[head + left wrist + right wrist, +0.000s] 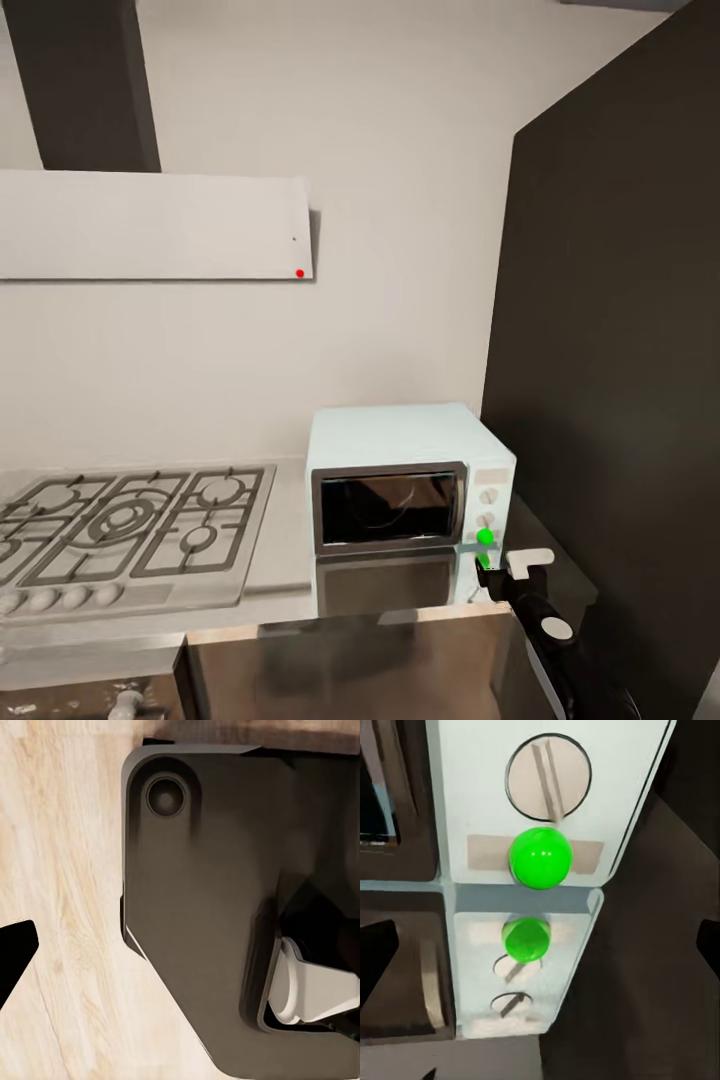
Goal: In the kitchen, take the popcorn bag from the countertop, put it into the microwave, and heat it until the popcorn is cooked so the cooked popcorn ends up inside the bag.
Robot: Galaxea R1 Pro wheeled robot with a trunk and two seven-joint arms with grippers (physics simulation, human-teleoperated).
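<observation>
The microwave (408, 482) stands on the countertop (280, 560) right of the gas hob (130, 525), door shut, green light (540, 857) lit below a round knob (547, 778). The right gripper (487, 572) hovers just before that light, jaws apart. The left gripper's jaws cannot be told.

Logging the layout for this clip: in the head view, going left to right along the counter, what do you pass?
Gas hob → bare strip of countertop → microwave door → its knob panel with the green light → right gripper → dark tall panel.
</observation>
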